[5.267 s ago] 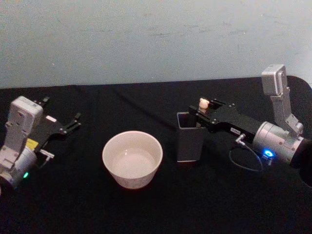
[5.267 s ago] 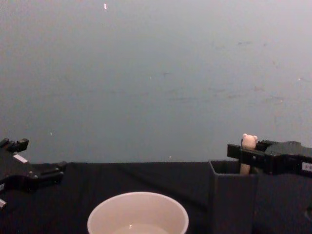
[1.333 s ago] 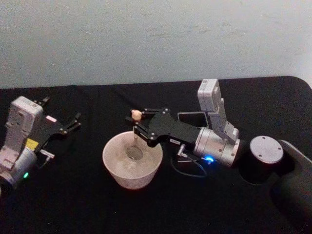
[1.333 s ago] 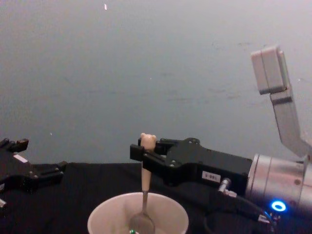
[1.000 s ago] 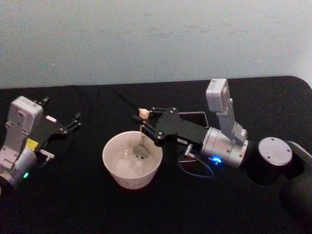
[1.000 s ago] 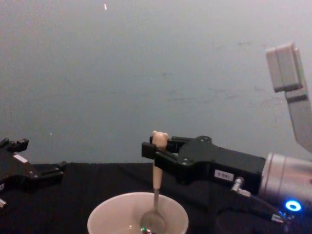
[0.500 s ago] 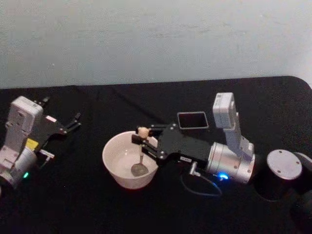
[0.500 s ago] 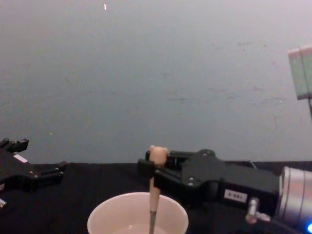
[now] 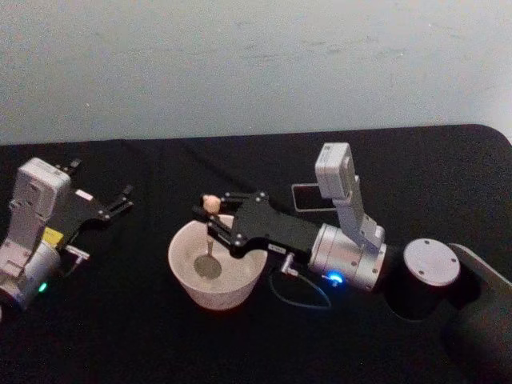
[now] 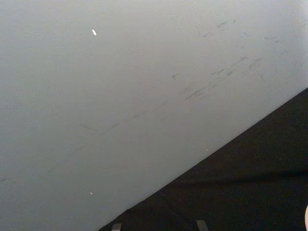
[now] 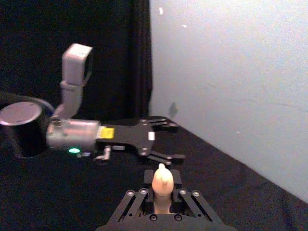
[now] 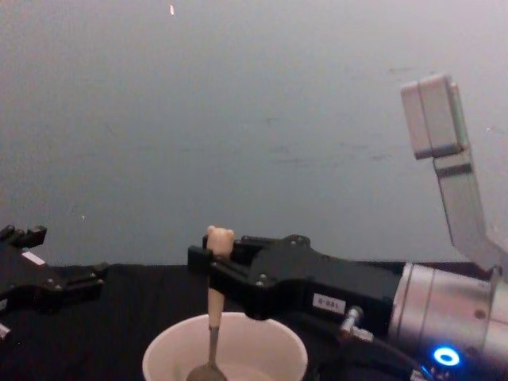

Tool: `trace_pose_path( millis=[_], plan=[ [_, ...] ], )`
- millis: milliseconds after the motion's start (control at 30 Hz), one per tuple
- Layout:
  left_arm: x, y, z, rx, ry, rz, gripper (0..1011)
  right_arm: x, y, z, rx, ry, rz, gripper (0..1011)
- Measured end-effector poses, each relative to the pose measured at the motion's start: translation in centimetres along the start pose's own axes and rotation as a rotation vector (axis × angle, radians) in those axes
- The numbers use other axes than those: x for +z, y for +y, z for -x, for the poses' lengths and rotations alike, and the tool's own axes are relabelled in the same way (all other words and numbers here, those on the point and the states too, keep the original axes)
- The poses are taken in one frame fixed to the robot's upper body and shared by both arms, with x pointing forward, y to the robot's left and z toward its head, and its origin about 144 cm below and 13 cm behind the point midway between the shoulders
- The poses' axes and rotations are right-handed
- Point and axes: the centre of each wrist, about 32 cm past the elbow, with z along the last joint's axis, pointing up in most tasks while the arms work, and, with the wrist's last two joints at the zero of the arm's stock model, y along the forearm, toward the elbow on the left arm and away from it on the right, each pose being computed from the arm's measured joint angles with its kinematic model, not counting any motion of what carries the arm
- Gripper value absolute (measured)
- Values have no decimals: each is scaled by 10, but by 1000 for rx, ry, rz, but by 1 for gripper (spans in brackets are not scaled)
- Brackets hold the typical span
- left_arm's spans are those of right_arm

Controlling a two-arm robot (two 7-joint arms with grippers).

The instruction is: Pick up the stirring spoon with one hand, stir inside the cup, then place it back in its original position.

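Observation:
The stirring spoon [image 9: 209, 232] stands upright with its metal bowl down inside the cream cup [image 9: 212, 293], toward the cup's left side. My right gripper [image 9: 212, 221] is shut on the beige handle just under the bear head [image 12: 220, 236]. The chest view has the spoon [image 12: 213, 305] dipping below the cup's rim [image 12: 279, 337]. In the right wrist view the bear head [image 11: 162, 180] sticks up between my shut fingers. The dark grey holder [image 9: 305, 198] stands behind my right arm, partly hidden. My left gripper [image 9: 102, 192] rests open at the far left.
A black cloth covers the table up to a pale wall behind. A cable loop [image 9: 300, 293] hangs below my right wrist, right of the cup. A dark round joint housing [image 9: 424, 280] sits at the right.
My right gripper has carried the spoon leftward inside the cup, from its near right side to its left side. The left arm has not moved.

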Motion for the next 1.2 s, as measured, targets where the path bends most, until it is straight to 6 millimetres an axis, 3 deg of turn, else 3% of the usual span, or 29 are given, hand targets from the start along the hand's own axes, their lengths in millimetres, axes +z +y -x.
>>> trace_pose_path(
  millis=[300, 733, 1200],
  plan=[
    [0, 0, 0, 0, 0, 0, 1001, -1, -1, -13, -70, -5, 10, 200],
    [0, 0, 0, 0, 0, 0, 1001, 0, -16, -15, -102, 0, 15, 200],
    [0, 0, 0, 0, 0, 0, 1001, 3, -37, 1, -58, 25, 22, 200]
  ],
)
